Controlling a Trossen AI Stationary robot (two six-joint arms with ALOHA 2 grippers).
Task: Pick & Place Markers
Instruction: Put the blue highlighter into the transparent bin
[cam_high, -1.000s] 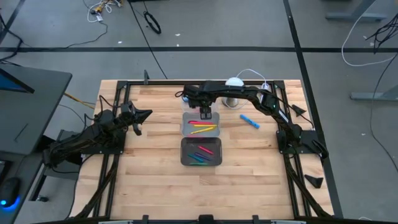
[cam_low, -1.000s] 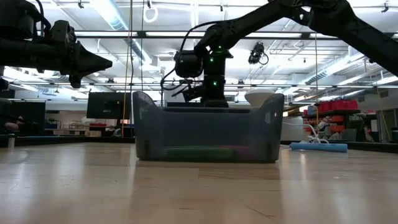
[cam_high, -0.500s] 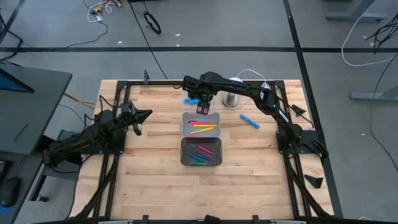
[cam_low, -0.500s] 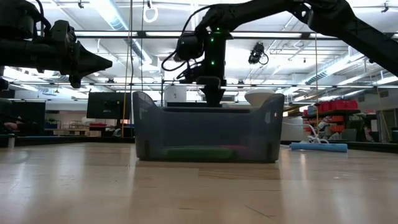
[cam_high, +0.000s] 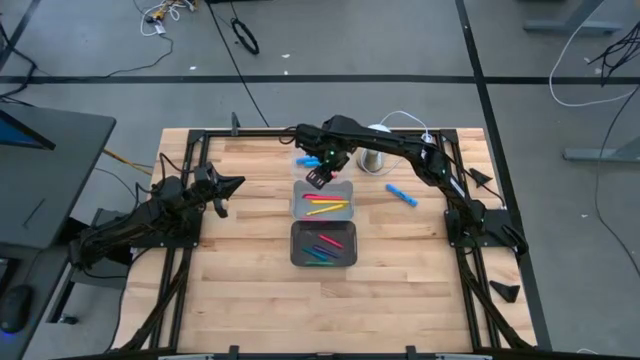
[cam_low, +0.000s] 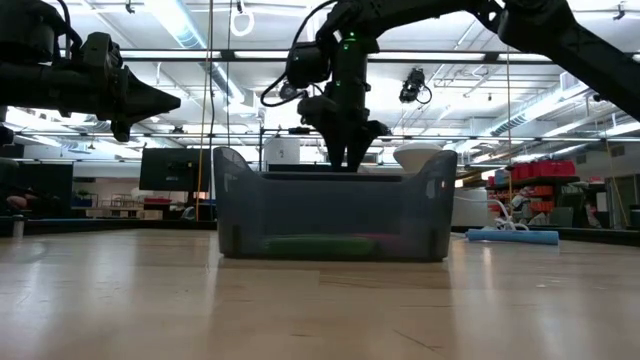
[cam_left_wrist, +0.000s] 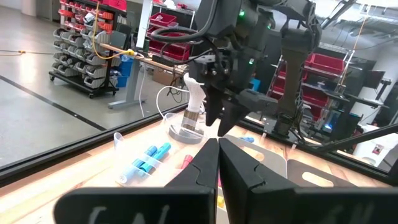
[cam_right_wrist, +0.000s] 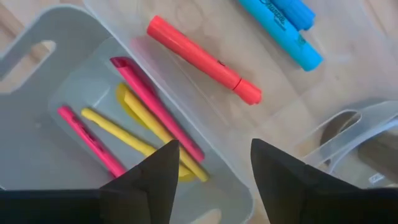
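Observation:
My right gripper (cam_high: 318, 180) hangs open and empty over the far end of the far grey tray (cam_high: 297, 207). Its wrist view shows the gripper (cam_right_wrist: 211, 186) above that tray's pink and yellow markers (cam_right_wrist: 146, 134), which lie flat on the tray floor. A red marker (cam_right_wrist: 202, 59) and two blue markers (cam_right_wrist: 286, 22) lie in a clear tray just beyond the grey one. The near tray (cam_high: 296, 245) holds green, blue and pink markers (cam_high: 322, 248). One more blue marker (cam_high: 402, 194) lies to the right. My left gripper (cam_high: 235, 183) waits shut at the table's left.
A white-domed metal cylinder (cam_high: 375, 160) with a white cable stands near the far edge, behind the trays. The black frame rails (cam_high: 190, 180) run along the table's left and right sides. Bare wood lies toward the near edge (cam_high: 320, 310).
My right gripper has risen out of the far tray, drifted slightly toward the far-left, and turned about its wrist so that its fingers now stand slanted. The markers in both trays have stayed where they were.

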